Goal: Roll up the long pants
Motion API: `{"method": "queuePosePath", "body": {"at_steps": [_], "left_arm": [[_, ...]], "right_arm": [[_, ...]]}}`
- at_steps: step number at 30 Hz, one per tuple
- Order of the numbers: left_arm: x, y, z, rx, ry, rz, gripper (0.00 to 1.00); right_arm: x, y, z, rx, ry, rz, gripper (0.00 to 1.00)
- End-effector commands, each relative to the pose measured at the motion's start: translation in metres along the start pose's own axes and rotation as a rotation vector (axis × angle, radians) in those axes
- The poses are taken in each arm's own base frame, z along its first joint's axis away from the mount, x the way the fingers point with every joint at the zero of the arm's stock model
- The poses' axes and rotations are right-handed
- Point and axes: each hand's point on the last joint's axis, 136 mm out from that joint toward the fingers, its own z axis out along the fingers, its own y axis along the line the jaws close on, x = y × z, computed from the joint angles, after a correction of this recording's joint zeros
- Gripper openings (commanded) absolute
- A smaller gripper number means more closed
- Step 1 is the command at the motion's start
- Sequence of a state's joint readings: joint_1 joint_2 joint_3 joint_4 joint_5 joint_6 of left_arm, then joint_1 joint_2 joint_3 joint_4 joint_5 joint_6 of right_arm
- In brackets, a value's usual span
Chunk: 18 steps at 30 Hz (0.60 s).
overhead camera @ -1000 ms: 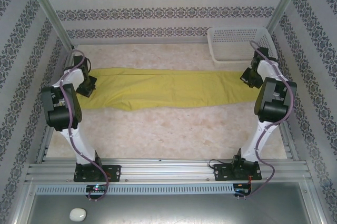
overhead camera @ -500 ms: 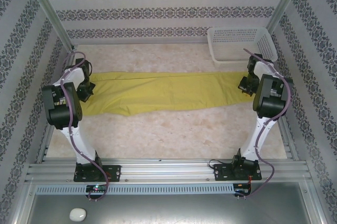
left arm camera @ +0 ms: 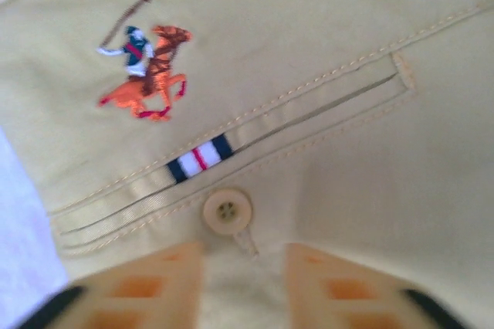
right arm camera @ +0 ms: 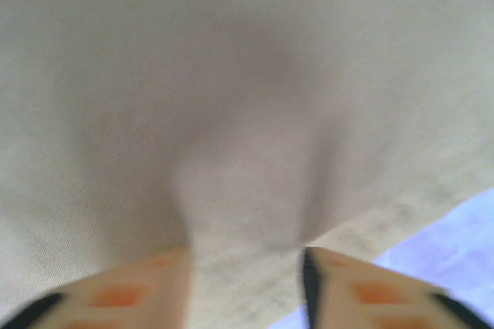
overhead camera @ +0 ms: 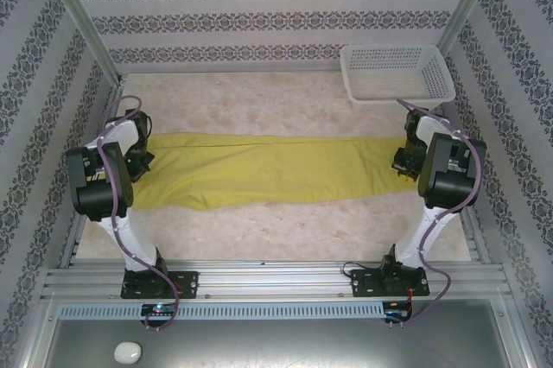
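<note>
Both arms have drawn back toward their bases since a second ago, and the garment has slid with them across the pale speckled table (overhead camera: 285,234), away from the back wall.

The long pants (overhead camera: 268,169), a mustard yellow-green soft cloth pair of trousers, lie flat and stretched crosswise between the two arms. The wider seat end is on the left and the leg ends are on the right. No turn of a roll shows yet, so the task is at its very start. The white perforated plastic basket (overhead camera: 399,100) sits near the far right corner, just apart from the cloth.

The left gripper (left arm camera: 245,250) is open over the cloth just below the pocket. The right gripper (right arm camera: 247,256) is open around a raised ridge of fabric close to the leg end, with table showing just beside it.

The main risk, as I judge it, is the next right-hand bite. The open jaws are so near the edge that they could close on too little cloth and let the end fall slack. Uneven pulling by the two arms would skew the pants, and the bulging near edge on the left could make any roll run crooked. The stitched pocket welt (left arm camera: 309,113) and the round cream button (left arm camera: 227,211) lie right at the left fingers, where that stiff lump could snag or spoil the first turn.
</note>
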<state>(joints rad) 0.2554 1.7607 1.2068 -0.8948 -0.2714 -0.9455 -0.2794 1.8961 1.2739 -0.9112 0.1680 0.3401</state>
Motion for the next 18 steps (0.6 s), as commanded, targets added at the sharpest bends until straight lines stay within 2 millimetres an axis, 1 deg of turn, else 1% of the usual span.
{"method": "queuePosePath", "body": {"at_steps": [1,2,3,5,7,10,12,15,18], "left_arm": [[-0.005,-0.005,-0.025,0.098,-0.015,-0.007,0.95],[-0.007,-0.008,-0.03,0.122,-0.019,-0.01,1.0],[-0.01,-0.009,-0.036,0.139,-0.026,-0.015,1.0],[-0.014,-0.01,-0.044,0.159,-0.039,-0.018,1.0],[-0.017,-0.011,-0.051,0.169,-0.048,-0.021,1.0],[-0.021,-0.013,-0.056,0.176,-0.053,-0.022,1.0],[-0.022,-0.012,-0.058,0.17,-0.05,-0.025,1.0],[-0.021,-0.009,-0.061,0.172,-0.053,-0.036,1.0],[-0.021,-0.005,-0.063,0.168,-0.062,-0.047,1.0]], "right_arm": [[-0.021,-0.012,-0.042,0.002,-0.121,0.0,0.87],[-0.03,-0.016,-0.049,0.003,-0.145,0.008,0.92],[-0.038,-0.022,-0.055,0.001,-0.157,0.026,0.93],[-0.053,-0.034,-0.057,-0.011,-0.155,0.08,0.93],[-0.064,-0.041,-0.051,-0.03,-0.13,0.117,0.93],[-0.072,-0.05,-0.037,-0.031,-0.099,0.151,0.93],[-0.074,-0.052,-0.022,-0.044,-0.074,0.187,0.92],[-0.072,-0.047,0.0,-0.081,-0.001,0.207,0.91],[-0.068,-0.038,0.015,-0.096,0.048,0.197,0.89]]}}
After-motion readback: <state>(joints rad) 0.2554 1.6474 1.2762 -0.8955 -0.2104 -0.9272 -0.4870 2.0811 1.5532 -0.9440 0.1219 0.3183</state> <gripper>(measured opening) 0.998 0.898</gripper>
